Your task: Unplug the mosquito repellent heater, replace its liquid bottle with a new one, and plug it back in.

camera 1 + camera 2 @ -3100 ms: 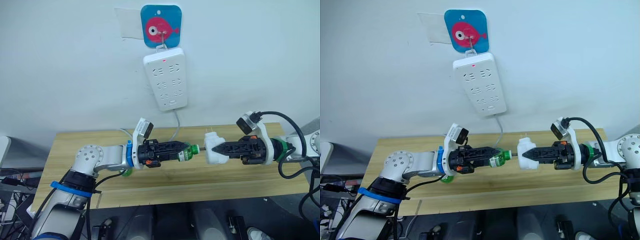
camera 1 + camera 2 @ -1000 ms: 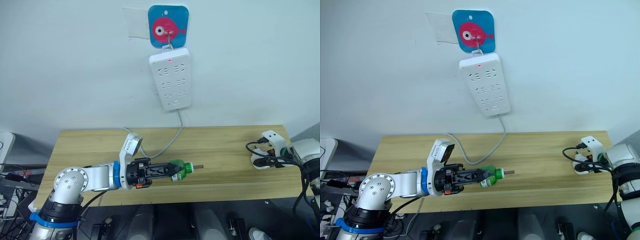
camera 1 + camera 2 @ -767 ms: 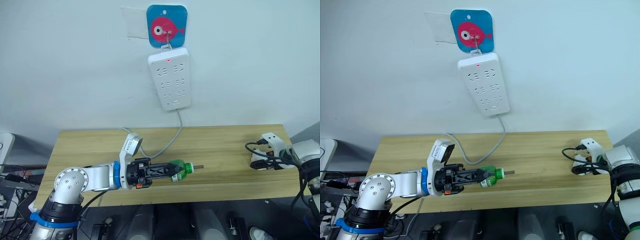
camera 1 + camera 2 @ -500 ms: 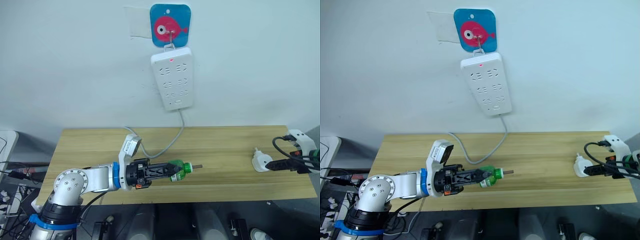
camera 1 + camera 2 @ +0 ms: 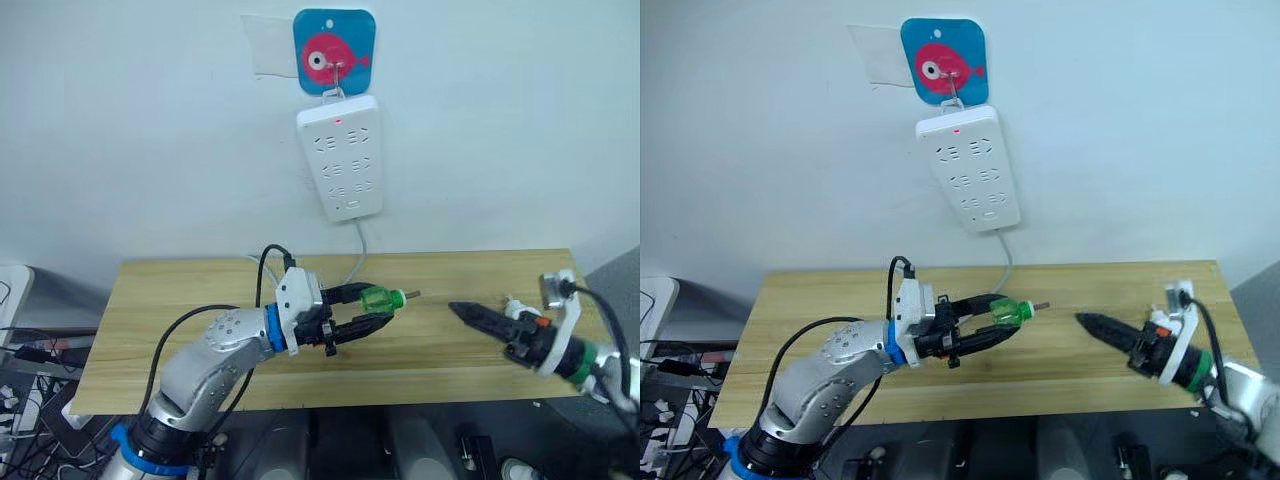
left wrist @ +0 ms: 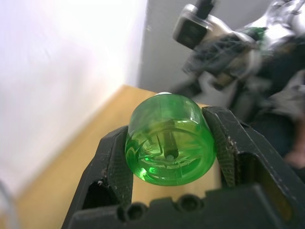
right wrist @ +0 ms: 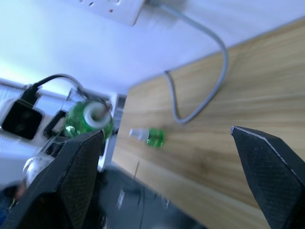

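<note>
Keep left gripper (image 5: 372,308) clamped square on green bottle (image 5: 374,299); right gripper (image 7: 164,143), wide open and empty, reaches for the bottle

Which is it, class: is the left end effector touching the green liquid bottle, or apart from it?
Touching. The left wrist view shows the left end effector with both fingers pressed against the green liquid bottle, no gap.

Right fingers (image 5: 470,312) now empty, apart (heater (image 5: 512,305) released), bottle (image 5: 378,298) lowered slightly
</note>
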